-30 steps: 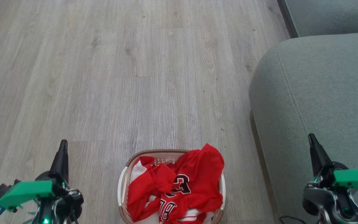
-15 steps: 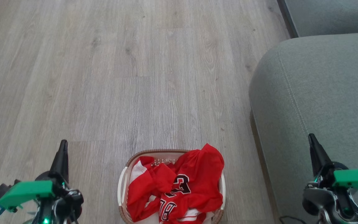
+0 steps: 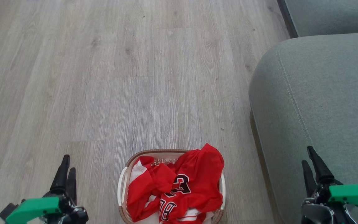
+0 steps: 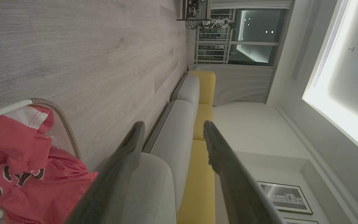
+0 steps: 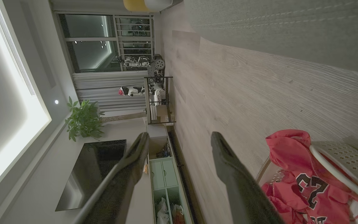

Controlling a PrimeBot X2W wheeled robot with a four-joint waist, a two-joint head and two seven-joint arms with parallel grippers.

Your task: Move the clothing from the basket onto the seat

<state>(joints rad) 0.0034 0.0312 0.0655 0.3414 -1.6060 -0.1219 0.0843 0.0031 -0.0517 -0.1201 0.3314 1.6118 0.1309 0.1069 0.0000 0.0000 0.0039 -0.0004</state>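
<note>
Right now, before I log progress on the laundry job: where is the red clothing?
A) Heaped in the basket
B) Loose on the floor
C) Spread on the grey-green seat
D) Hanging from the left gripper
A: the clothing lies heaped inside the basket, which stands on the floor beside the seat.

Red clothing (image 3: 197,177), grey-green seat (image 3: 322,93)

Left gripper (image 3: 69,162) and right gripper (image 3: 306,155) spread their fingers and sank.
</note>
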